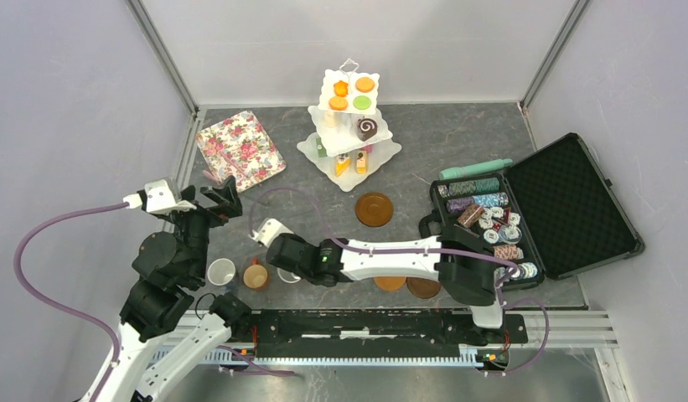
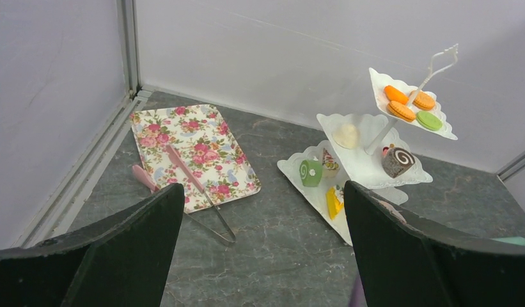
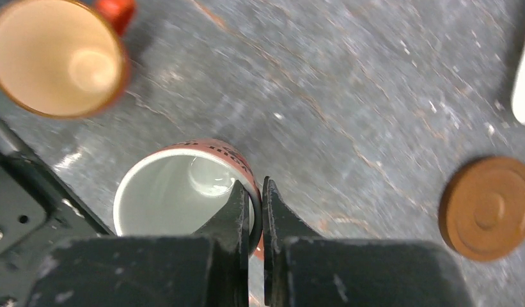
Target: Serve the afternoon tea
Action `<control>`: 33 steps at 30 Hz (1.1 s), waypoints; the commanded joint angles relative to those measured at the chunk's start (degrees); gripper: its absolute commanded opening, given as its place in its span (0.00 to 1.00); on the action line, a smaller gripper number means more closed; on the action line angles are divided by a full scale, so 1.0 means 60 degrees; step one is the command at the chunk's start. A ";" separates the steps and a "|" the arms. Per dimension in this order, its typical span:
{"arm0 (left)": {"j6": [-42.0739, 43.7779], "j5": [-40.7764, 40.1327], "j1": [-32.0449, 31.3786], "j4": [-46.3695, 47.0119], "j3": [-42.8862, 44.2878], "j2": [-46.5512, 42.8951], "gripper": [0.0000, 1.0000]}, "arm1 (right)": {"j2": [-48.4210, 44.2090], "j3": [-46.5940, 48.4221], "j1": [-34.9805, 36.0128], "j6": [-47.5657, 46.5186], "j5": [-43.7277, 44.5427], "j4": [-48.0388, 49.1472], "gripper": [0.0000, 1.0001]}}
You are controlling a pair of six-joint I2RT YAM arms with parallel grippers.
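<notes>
My right gripper (image 1: pixel 283 270) is shut on the rim of a red mug with a white inside (image 3: pixel 176 192), one finger inside and one outside. In the top view the gripper hides most of this mug. An orange mug (image 1: pixel 256 275) and a white mug (image 1: pixel 221 271) stand just to its left. One brown saucer (image 1: pixel 375 208) lies mid-table, and two more (image 1: pixel 390 283) (image 1: pixel 423 287) lie near the front edge. The white three-tier stand (image 1: pixel 350 126) holds several toy cakes (image 2: pixel 413 105) at the back. My left gripper (image 1: pixel 221 199) is open and empty, raised near the floral tray.
A floral tray (image 1: pixel 240 151) lies at the back left with pink-handled tongs (image 2: pixel 183 169) across its edge. An open black case of poker chips (image 1: pixel 533 209) fills the right side, with a teal tube (image 1: pixel 476 168) behind it. Walls enclose the table.
</notes>
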 commanded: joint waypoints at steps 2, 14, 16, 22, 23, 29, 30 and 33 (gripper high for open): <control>0.0142 0.0048 0.0165 0.0414 -0.0063 0.0256 1.00 | -0.1849 -0.0883 -0.0689 0.0979 0.1103 -0.0368 0.00; 0.0010 0.0433 0.0429 0.0415 -0.0108 0.0461 1.00 | -0.3385 -0.1837 -0.3952 0.3878 0.1969 -0.2198 0.00; 0.0003 0.0486 0.0445 0.0400 -0.0108 0.0482 1.00 | -0.3392 -0.1900 -0.4362 0.3910 0.2033 -0.2110 0.00; -0.0012 0.0509 0.0462 0.0393 -0.0136 0.0488 1.00 | -0.2847 -0.1633 -0.5375 0.3923 0.1622 -0.2234 0.00; -0.0012 0.0509 0.0459 0.0385 -0.0137 0.0479 1.00 | -0.2772 -0.1624 -0.5466 0.3904 0.1503 -0.2208 0.00; -0.0025 0.0563 0.0477 0.0386 -0.0137 0.0490 1.00 | -0.2486 -0.1690 -0.5673 0.3734 0.1136 -0.1957 0.00; -0.0026 0.0578 0.0489 0.0385 -0.0137 0.0506 1.00 | -0.2458 -0.1689 -0.5712 0.3704 0.1023 -0.1922 0.00; -0.0041 0.0626 0.0491 0.0385 -0.0137 0.0534 1.00 | -0.2402 -0.1797 -0.5801 0.3670 0.0781 -0.1705 0.00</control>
